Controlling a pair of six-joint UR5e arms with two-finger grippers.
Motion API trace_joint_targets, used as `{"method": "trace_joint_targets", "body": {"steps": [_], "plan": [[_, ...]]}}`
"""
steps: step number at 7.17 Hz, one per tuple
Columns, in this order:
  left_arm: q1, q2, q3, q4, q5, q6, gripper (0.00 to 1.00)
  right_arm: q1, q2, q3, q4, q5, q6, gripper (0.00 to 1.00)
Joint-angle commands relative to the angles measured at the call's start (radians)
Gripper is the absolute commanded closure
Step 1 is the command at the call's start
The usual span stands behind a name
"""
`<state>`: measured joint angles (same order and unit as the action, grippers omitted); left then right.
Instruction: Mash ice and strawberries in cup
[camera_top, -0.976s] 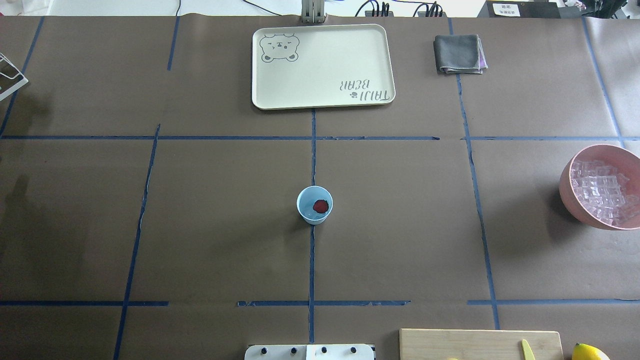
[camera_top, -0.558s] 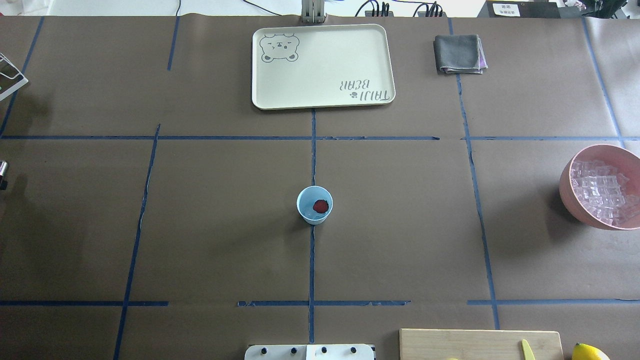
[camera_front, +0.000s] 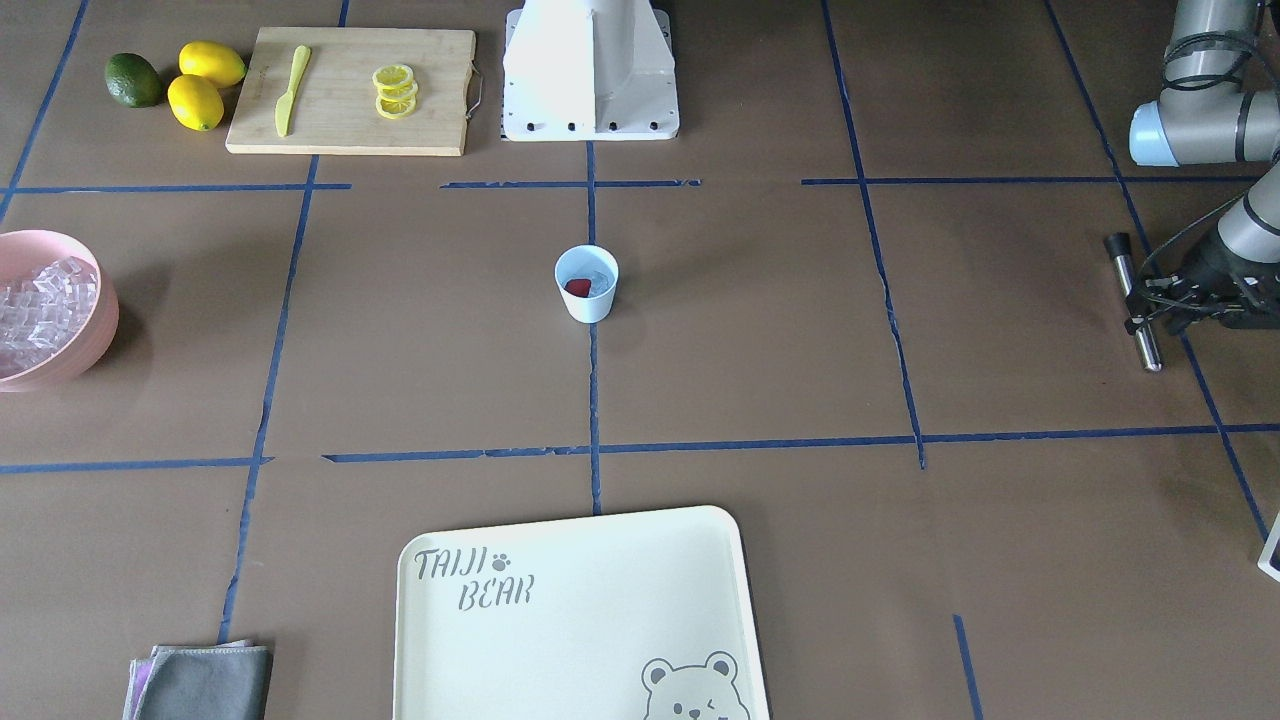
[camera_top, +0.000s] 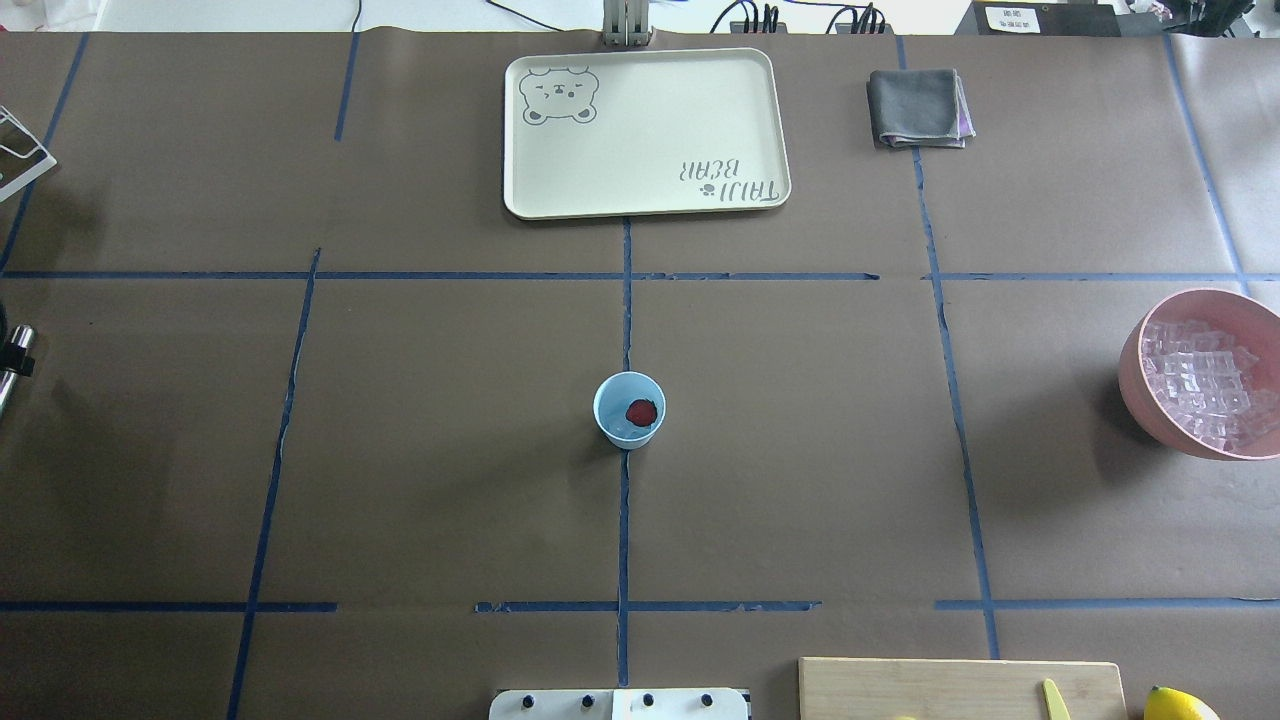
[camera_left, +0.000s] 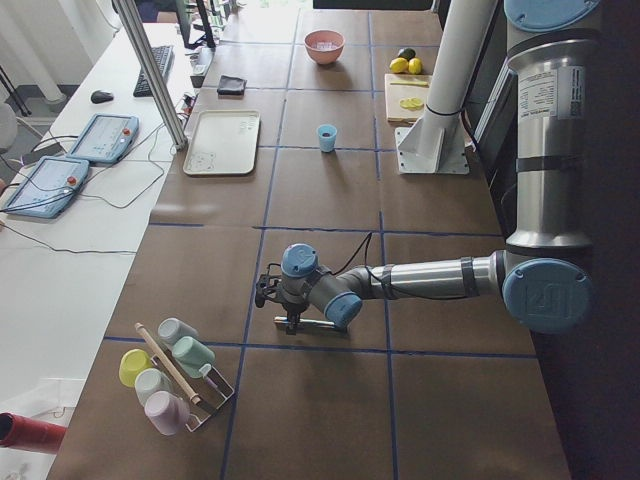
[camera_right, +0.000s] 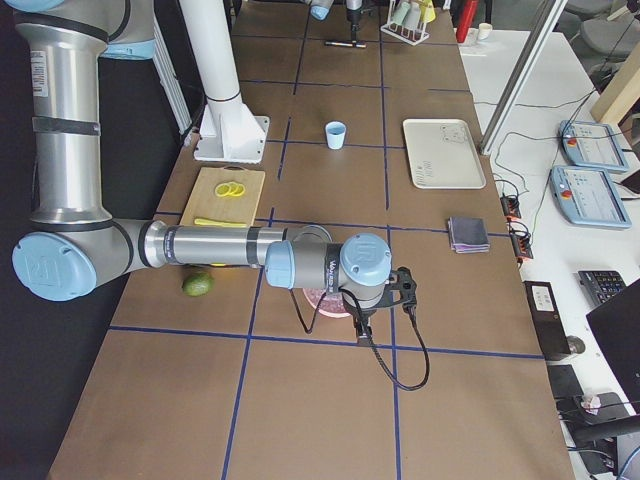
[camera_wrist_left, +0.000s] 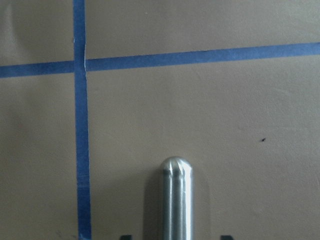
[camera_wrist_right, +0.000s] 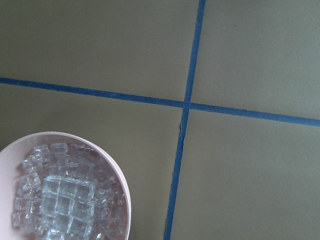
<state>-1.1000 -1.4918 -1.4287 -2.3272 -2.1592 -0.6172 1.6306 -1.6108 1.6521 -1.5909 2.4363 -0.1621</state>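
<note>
Brown paper marked off with blue tape covers the table (camera_top: 800, 450), and places below are read from overhead, with the far edge at twelve o'clock. At the centre, on the middle tape line, stands the small light-blue cup (camera_top: 604, 424), upright and alone. A red strawberry (camera_top: 641, 411) lies inside it toward the three o'clock side, and the front view shows a little clear ice (camera_front: 599, 280) beside the berry. At twelve o'clock a cream tray (camera_top: 650, 130) printed with a bear lies flat, and a folded grey cloth (camera_top: 918, 107) sits at about one o'clock. At three o'clock, against the table's edge, a pink bowl (camera_top: 1134, 385) holds a heap of ice cubes (camera_top: 1200, 385), well apart from the cup. Near five o'clock lies a wooden cutting board (camera_front: 350, 90) with lemon slices (camera_front: 395, 90) and a yellow knife (camera_front: 290, 90) on it. Beside the board are two lemons (camera_front: 205, 85) and a dark green fruit (camera_front: 133, 80). At nine o'clock, far from the cup, the left gripper (camera_front: 1142, 303) is opening around a metal rod (camera_front: 1150, 345) with a dark end. It is letting go of the rod at its middle, roughly level and low over the paper, and the rounded tip fills the bottom of the left wrist view. The right gripper (camera_right: 363, 325) hangs above the pink bowl, as the right side view and the ice under its wrist camera show. Whether its fingers are spread or closed cannot be told. A rack of pastel cups (camera_left: 170, 375) stands at the table's left end.
</note>
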Motion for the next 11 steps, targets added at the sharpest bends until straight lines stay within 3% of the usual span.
{"method": "trace_joint_targets", "body": {"steps": [1, 3, 4, 7, 9, 11], "plan": [[-0.001, -0.002, -0.007, 0.014, -0.022, 0.007, 0.0, 0.0, 0.0, 0.008, 0.0, -0.026, 0.0, 0.01], [-0.067, -0.002, -0.025, 0.119, -0.14, 0.225, 0.0, 0.0, 0.0, 0.008, 0.0, -0.025, 0.001, 0.01], [-0.131, -0.002, -0.063, 0.231, -0.152, 0.348, 0.0, 0.0, 0.0, 0.008, 0.0, -0.025, 0.0, 0.01], [-0.352, -0.018, -0.211, 0.686, -0.159, 0.777, 0.0, 0.0, -0.001, 0.015, 0.0, -0.023, 0.003, 0.01], [-0.463, -0.034, -0.207, 0.817, -0.233, 0.817, 0.0, 0.0, -0.003, 0.015, -0.001, -0.016, 0.003, 0.01], [-0.491, -0.034, -0.211, 0.825, -0.235, 0.814, 0.0, 0.0, -0.004, 0.011, -0.001, -0.019, 0.003, 0.01]]}}
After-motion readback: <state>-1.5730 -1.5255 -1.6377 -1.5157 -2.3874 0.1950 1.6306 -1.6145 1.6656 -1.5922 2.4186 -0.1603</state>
